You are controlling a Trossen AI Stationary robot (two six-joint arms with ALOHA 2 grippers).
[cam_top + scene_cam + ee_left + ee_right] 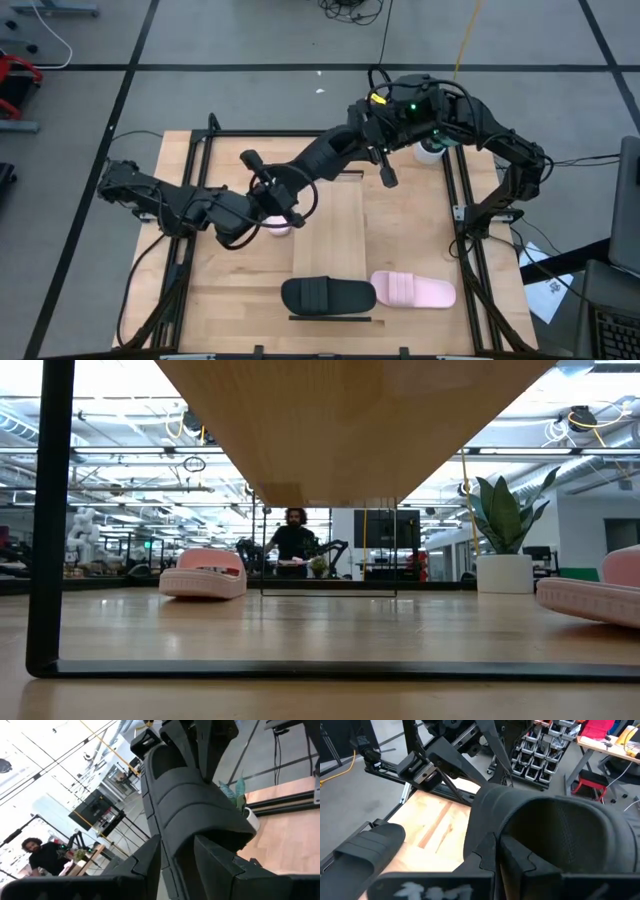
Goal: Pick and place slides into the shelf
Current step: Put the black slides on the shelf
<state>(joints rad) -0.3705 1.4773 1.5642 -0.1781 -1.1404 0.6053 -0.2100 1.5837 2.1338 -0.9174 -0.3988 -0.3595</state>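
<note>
— While only the right jaws are pressed onto it, where does the held black slide (322, 157) sit?
— In the air above the far half of the table (230, 290). The left gripper (177, 856) is still part open around one end and the right gripper (501, 851) pinches the other, so the sandal spans the gap between the two arms.
— Do the wrist views agree?
— Yes. Each one shows that arm's own dark fingers around the black rubber, only the right's closed on it, with the other arm's gripper at the sandal's far end.
— And the other slides?
— A second black slide (328, 296) lies flat at the near end of the shelf (340, 235), the pale slatted strip running down the middle of the table. A pink slide (413, 290) lies just beside it on the right, the two touching or nearly so. Another pink slide (278, 228) shows partly under the left arm, left of the shelf.
— Anything beyond the table?
— A person (292, 538) stands far back in the room in the low view.
</note>
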